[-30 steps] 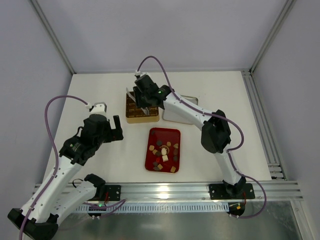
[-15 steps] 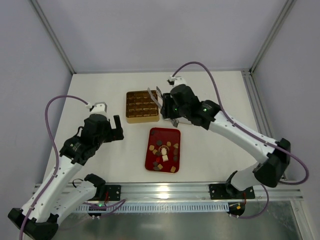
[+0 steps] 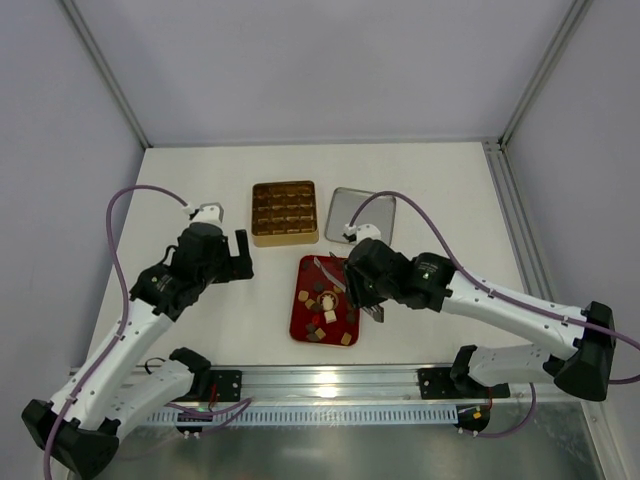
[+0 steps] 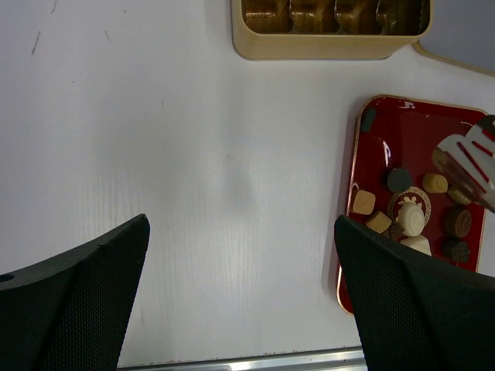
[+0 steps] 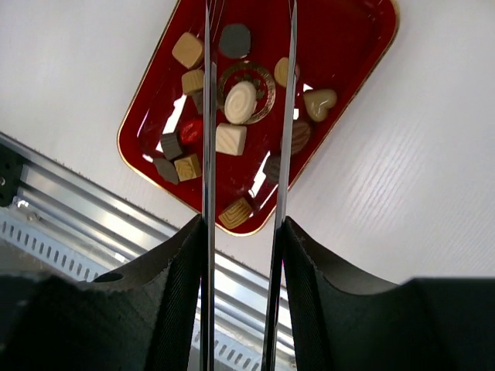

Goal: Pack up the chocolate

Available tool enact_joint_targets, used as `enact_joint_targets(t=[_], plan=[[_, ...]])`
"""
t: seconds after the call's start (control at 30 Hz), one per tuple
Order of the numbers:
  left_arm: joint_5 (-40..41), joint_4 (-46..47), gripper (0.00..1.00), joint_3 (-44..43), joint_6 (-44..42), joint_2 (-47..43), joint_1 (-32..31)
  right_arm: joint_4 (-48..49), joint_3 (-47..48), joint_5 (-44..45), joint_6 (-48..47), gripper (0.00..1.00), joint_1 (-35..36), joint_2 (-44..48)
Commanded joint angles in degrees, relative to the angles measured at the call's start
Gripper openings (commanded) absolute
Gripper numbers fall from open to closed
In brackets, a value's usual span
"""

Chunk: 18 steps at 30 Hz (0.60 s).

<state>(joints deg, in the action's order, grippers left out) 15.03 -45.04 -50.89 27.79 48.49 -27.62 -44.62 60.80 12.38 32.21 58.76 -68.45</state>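
Observation:
The chocolate [image 3: 328, 300] lies as several small brown, tan and cream pieces on the red tray [image 3: 341, 266]. My right gripper [image 3: 363, 292] is shut on metal tongs [image 3: 326, 270]. In the right wrist view the tongs' blades [image 5: 207, 116] stand apart with nothing between them, above the chocolate [image 5: 240, 100] on the tray [image 5: 340, 46], and my right gripper [image 5: 241, 232] clamps their handles. My left gripper [image 3: 236, 258] is open and empty over bare table left of the tray [image 4: 371, 154]. The left wrist view shows the chocolate [image 4: 410, 216] and the tongs' tip [image 4: 468, 158].
The gold gridded box [image 3: 285, 212] stands behind the tray, also in the left wrist view [image 4: 332, 31]. A silver lid [image 3: 360, 215] lies to its right. The aluminium rail [image 3: 330, 378] runs along the table's near edge.
My right arm has swung from over the gold box back towards me and now holds the tongs over the red tray. My left gripper barely moved.

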Motion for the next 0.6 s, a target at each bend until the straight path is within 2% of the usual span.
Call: enact_joint_targets(t=[0.0,0.57], plan=[[-0.3,2.5,1.0,-1.9,-0.9,0.3,0.4,0.5,0.1,0.0,2.9,0.45,2.9,-0.7],[0.2,2.1,1.0,-0.9,-1.1,-0.2,0.5,1.6,-0.4,-1.0,3.0,0.45,5.6,-6.0]])
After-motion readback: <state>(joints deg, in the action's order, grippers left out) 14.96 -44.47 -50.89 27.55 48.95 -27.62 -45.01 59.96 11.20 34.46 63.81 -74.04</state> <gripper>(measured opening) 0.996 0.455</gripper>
